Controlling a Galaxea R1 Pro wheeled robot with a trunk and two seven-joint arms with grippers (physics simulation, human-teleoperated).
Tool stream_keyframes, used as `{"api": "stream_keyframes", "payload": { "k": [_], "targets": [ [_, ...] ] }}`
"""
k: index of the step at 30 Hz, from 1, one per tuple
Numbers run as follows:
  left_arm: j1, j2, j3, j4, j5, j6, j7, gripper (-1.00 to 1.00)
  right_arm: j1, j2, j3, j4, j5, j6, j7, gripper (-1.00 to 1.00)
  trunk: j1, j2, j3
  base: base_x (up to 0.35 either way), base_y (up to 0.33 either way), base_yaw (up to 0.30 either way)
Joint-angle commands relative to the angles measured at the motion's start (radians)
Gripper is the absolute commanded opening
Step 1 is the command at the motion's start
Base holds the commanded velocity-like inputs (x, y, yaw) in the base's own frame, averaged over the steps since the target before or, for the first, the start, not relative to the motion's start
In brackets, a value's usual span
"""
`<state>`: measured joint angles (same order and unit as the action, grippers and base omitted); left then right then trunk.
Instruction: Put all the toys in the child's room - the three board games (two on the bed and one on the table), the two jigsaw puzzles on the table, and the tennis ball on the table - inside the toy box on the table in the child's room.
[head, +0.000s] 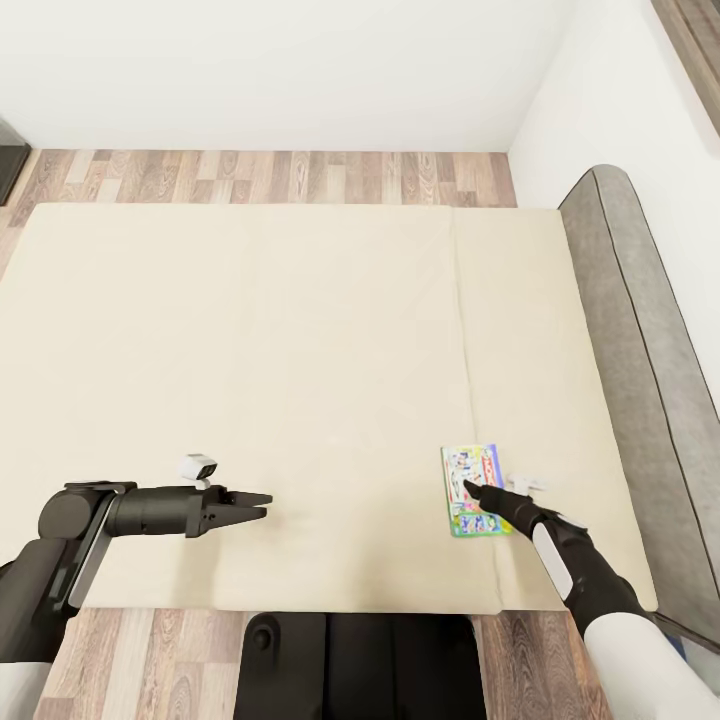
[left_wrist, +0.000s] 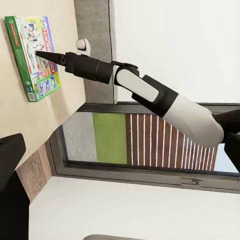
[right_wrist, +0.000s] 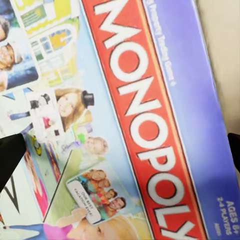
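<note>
Near the bed's (head: 300, 340) front edge, toward the grey headboard (head: 640, 360), lies one board game (head: 472, 490), flat on the beige mattress (Monopoly lettering plain in the right wrist view (right_wrist: 150, 115)). Right tool (head: 468, 486) poised over the lid, tips at or just above it; fingers dark at both borders of the wrist picture, so apparently spread, gripping nothing. Left tool (head: 255, 503) hangs well apart over bare mattress, jaws wide open, empty. Best to straddle the box's narrow width near an edge, press lightly into the soft mattress, pinch firmly, then lift level. Risk: thin box sliding instead of seating between the fingers.
</note>
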<state>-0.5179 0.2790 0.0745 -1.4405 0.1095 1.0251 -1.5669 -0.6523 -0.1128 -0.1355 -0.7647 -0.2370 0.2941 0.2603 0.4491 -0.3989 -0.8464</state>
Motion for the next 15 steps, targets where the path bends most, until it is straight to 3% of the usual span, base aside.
{"api": "stream_keyframes", "payload": {
  "k": [1, 15],
  "targets": [
    [-0.001, 0.0, 0.0, 0.0, -0.001, 0.01, -0.004, 1.0, 0.0, 0.001, -0.003, 0.018, -0.001, 0.016, 0.005, 1.0, 0.001, -0.001, -0.001, 0.0, 0.0, 0.0],
    [-0.001, 0.0, 0.0, 0.0, -0.001, 0.01, -0.004, 1.0, -0.026, 0.015, -0.001, 0.025, -0.003, 0.081, 0.006, 1.0, 0.001, -0.001, -0.001, 0.0, 0.0, 0.0]
  ]
}}
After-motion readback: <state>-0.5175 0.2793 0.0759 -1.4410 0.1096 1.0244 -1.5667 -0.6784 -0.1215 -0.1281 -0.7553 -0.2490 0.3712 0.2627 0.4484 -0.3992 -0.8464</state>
